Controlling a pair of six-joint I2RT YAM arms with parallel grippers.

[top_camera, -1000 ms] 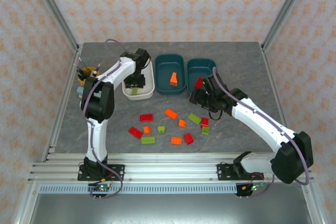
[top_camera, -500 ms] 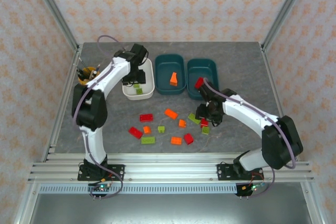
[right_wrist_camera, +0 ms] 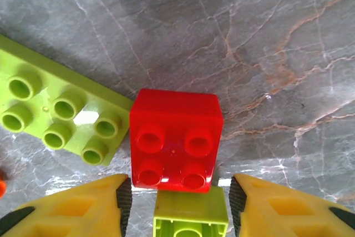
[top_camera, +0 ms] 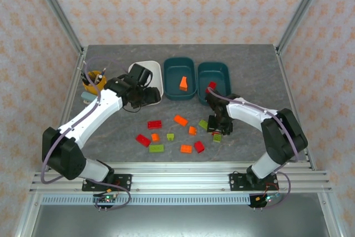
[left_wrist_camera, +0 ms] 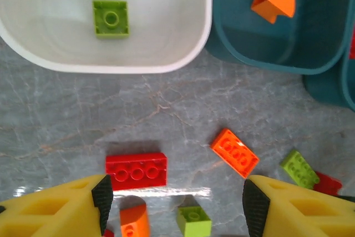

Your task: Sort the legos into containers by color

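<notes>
One lime lego (right_wrist_camera: 61, 116), diagonal (studs up)

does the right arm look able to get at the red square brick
Probably yes: the right gripper hangs open right by the red square brick, its top bare; a lime plate and a lime brick crowd it.

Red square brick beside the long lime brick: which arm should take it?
Right. The right gripper straddles the red square brick, jaws open; the left gripper is open near the white tub.
</notes>
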